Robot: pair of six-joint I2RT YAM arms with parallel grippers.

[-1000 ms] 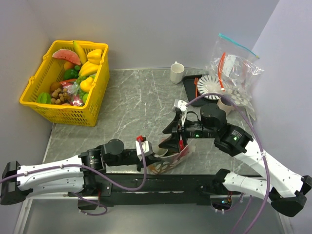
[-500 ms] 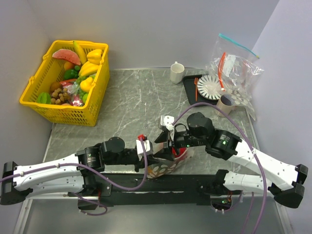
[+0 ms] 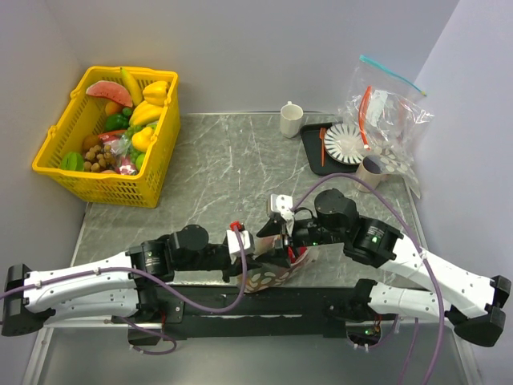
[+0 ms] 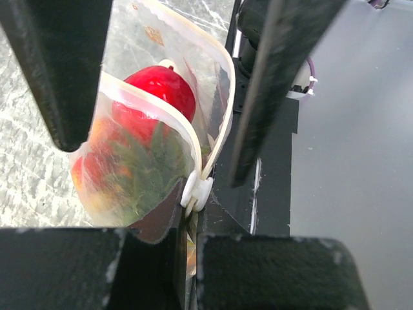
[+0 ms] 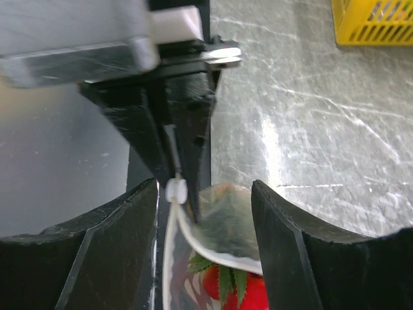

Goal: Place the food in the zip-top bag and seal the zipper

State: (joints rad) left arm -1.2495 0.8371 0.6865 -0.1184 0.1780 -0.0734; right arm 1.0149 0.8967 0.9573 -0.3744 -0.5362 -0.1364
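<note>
The zip-top bag [image 3: 271, 271] stands at the table's near edge with the food inside. In the left wrist view I see a red apple [image 4: 160, 90] over green leaves and orange fruit. Red strawberries [image 5: 240, 292] show in the right wrist view. The zipper [image 4: 216, 90] gapes, its two pale strips apart, and they meet at a white clip [image 4: 197, 192]. My left gripper [image 4: 187, 223] is shut on the bag's end just below that clip. My right gripper [image 5: 203, 197] is open, one finger [image 5: 119, 248] on each side of the bag's mouth [image 5: 222, 245].
A yellow basket [image 3: 108, 136] of toy fruit stands at the back left. A white mug [image 3: 291, 119], a plate on a black tray [image 3: 346, 143], a small cup [image 3: 370, 170] and other clear bags [image 3: 385, 112] lie at the back right.
My right gripper has come down and to the left, so that it now straddles the bag's mouth, and its jaws have narrowed a little. The left gripper keeps its hold on the bag's end.
</note>
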